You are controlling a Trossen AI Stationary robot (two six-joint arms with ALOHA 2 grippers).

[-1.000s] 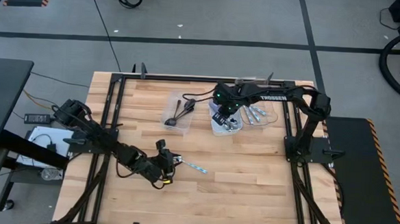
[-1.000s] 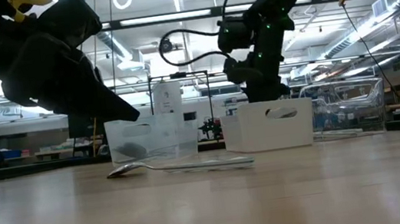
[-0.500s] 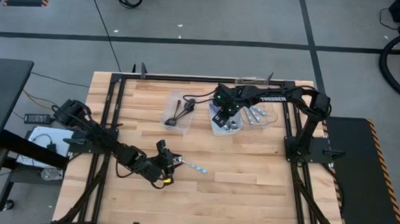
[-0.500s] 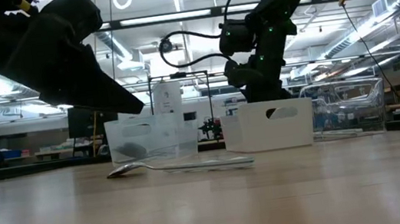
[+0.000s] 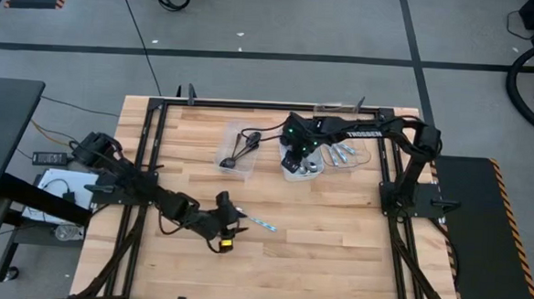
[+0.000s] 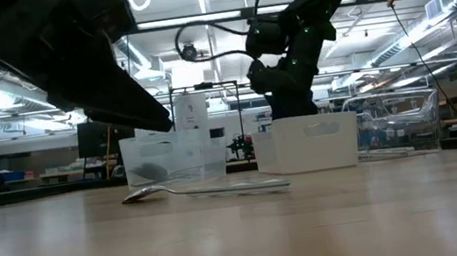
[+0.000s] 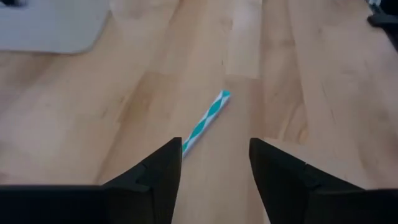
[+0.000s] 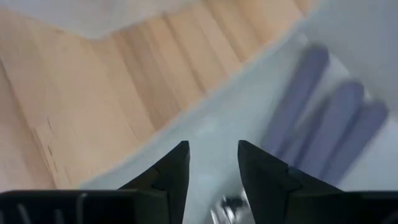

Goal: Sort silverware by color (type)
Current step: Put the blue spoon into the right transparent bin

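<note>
Wooden counter (image 5: 335,254) under both your arms. Left end effector (image 5: 229,223) sits low at about 7 o'clock, fingers (image 7: 158,177) spread, just short of the loose spoon with the teal-and-white striped handle (image 5: 261,223) lying flat on the wood. Right end effector (image 5: 293,156) hangs at 12 o'clock over the white rectangular tray (image 5: 293,176), fingers (image 8: 171,174) apart and empty; purple-handled spoons (image 8: 329,134) lie inside it. Dark spoons (image 5: 241,150) sit in the clear tray (image 5: 223,161) at 11 o'clock.

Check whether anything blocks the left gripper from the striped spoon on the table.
Nothing visible does. The left gripper is open, with the striped spoon lying on bare table just ahead of its fingers.
</note>
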